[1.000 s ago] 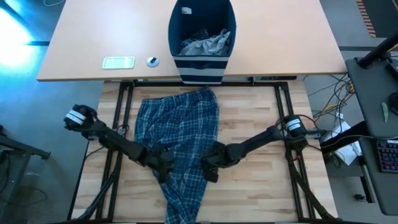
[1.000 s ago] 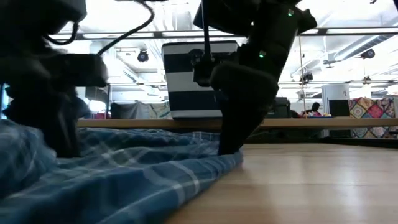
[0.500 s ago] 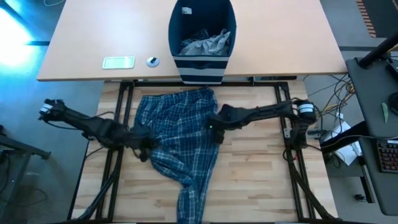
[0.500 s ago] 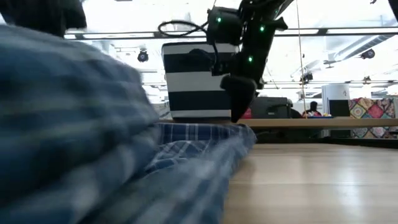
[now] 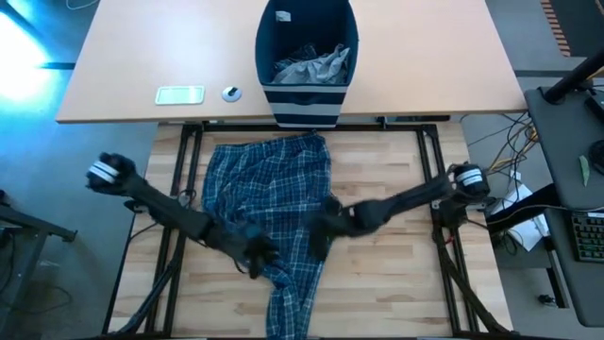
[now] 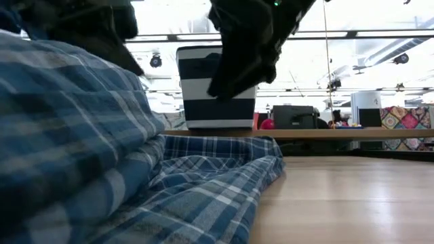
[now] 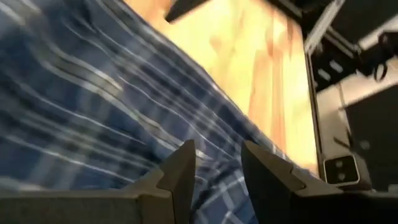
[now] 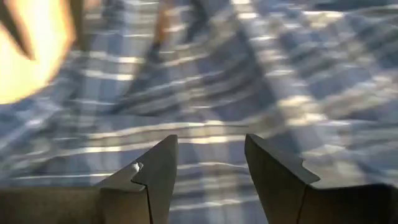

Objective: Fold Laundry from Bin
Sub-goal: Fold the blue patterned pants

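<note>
The left gripper (image 5: 257, 259) is being seen from above over the near left edge of the blue-and-white plaid trousers (image 5: 274, 208), and the right gripper (image 5: 319, 238) is being held over their near right edge, the narrow tail of the cloth running between and beyond the two. Whether cloth is being pinched by either cannot be told from this view. Beyond both grippers, the waist end of the trousers is being left flat on the wooden counter (image 5: 387, 293), and farther off the navy striped bin (image 5: 307, 66) is being kept on a pale desk (image 5: 123, 57) with a grey garment (image 5: 311, 64) lying crumpled inside it. A pale flat device (image 5: 179, 94) and a small round object (image 5: 231, 93) are lying on that desk, away to the left of the bin.

In the low view, plaid cloth is being lifted high beneath one dark gripper, while the rest is lying rumpled on the counter; the bin is being seen behind the other gripper.

In the left wrist view, the fingers (image 7: 177, 177) are being held apart with a gap between them, plaid cloth lying just past their tips and bare counter beyond.

In the right wrist view, the fingers (image 8: 158, 165) are likewise being held apart, with plaid cloth filling most of the view ahead of them.
</note>
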Tool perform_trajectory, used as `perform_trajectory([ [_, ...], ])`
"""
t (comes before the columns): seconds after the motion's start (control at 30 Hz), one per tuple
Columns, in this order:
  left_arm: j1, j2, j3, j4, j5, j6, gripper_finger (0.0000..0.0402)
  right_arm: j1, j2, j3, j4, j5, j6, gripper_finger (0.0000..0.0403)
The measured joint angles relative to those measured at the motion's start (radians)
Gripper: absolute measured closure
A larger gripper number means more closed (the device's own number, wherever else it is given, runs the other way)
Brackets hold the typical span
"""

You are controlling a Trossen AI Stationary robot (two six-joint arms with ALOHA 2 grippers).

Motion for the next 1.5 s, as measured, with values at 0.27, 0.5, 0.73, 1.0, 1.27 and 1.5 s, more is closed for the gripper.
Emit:
perform_trajectory([
  [0.27, -0.09, 0.144, 0.032, -0.086, 0.191, -0.111, 0.0287, 0.032, 0.18, -0.003, -0.067, -0.059, 0.106, 0.0218],
  [0.5, -0.209, -0.135, -0.015, -0.501, 0.119, -0.246, 0.0287, -0.023, 0.212, 0.001, -0.26, -0.075, 0.058, 0.0218],
  [0.73, -0.298, -0.466, -0.002, -1.001, 0.039, -0.422, 0.0287, -0.106, 0.129, -0.007, -0.302, -0.057, -0.036, 0.0218],
  [1.0, -0.231, -0.435, -0.006, -0.578, -0.273, -0.323, 0.0287, -0.124, 0.026, -0.006, -0.232, 0.017, 0.006, 0.0218],
  [1.27, -0.268, -0.118, -0.08, -0.468, -0.149, -0.483, 0.0287, -0.089, 0.061, -0.006, -0.064, -0.055, 0.022, 0.0218],
  [1.5, -0.351, -0.23, -0.197, -0.583, 0.086, -0.691, 0.0288, -0.054, 0.101, -0.007, -0.101, -0.094, 0.029, 0.0218],
])
